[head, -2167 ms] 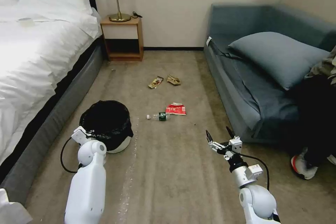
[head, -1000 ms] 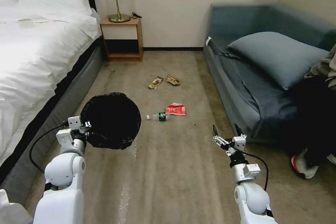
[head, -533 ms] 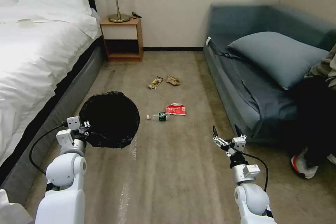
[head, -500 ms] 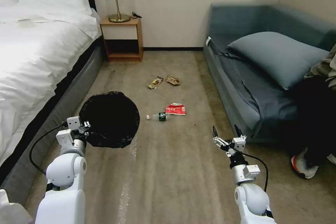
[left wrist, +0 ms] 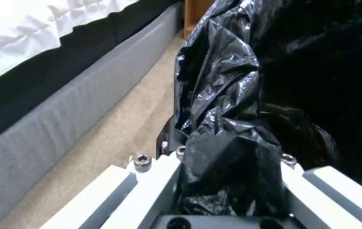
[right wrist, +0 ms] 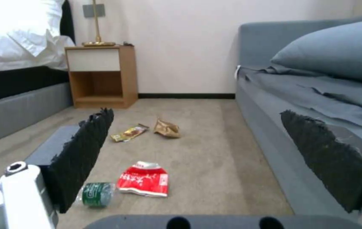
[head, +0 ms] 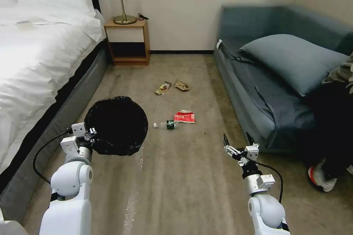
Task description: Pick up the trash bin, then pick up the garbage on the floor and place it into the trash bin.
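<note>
Head view, my left gripper (head: 89, 134): clamped on the near rim of the trash bin (head: 116, 125), which hangs tilted above the carpet (head: 184, 176) beside the bed (head: 33, 66).
Head view, my right gripper (head: 238, 140): spread wide, holding nothing, above the carpet near the sofa (head: 272, 80).
Head view, garbage: bottle (head: 166, 124) touching the red-and-white packet (head: 185, 116) mid-carpet; gold-brown wrapper (head: 163, 88) and tan paper wad (head: 182, 85) nearer the nightstand (head: 127, 40).
Left wrist view: my fingers (left wrist: 147, 187) pinch the black liner (left wrist: 231, 133).
Right wrist view: my pads (right wrist: 83, 152) well apart, framing the bottle (right wrist: 96, 194), packet (right wrist: 145, 183), wrapper (right wrist: 129, 132) and wad (right wrist: 166, 128).
</note>
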`<state>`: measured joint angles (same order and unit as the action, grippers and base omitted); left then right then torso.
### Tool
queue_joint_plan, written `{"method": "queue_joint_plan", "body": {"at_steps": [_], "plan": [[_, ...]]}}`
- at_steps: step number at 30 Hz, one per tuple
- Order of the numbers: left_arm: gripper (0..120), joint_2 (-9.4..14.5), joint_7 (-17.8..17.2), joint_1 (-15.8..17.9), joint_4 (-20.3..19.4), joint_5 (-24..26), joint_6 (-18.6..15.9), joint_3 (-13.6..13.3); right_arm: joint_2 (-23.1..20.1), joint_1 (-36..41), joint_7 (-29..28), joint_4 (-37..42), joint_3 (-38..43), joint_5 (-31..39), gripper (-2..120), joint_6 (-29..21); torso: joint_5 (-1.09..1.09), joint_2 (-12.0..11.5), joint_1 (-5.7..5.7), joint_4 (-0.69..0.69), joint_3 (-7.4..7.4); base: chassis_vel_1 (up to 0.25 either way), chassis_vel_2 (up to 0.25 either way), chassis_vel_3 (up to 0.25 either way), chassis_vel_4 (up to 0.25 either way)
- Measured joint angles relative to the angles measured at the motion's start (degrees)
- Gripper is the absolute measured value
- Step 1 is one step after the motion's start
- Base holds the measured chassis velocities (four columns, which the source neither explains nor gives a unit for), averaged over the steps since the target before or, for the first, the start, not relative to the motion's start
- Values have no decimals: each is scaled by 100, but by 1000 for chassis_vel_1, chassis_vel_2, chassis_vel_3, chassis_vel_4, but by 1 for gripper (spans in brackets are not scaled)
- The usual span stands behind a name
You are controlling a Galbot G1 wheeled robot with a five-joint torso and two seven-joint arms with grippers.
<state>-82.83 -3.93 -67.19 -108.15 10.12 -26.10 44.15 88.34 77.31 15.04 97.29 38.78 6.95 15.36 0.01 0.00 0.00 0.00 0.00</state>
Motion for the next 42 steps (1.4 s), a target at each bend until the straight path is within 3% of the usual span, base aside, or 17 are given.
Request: {"method": "queue_joint_plan", "body": {"at_steps": [42], "plan": [[1, -75, -40, -64, 21, -26, 48, -45, 48, 40, -32, 17, 26, 26, 100, -26, -1, 0, 0, 0, 0, -49, 48, 52, -54]]}}
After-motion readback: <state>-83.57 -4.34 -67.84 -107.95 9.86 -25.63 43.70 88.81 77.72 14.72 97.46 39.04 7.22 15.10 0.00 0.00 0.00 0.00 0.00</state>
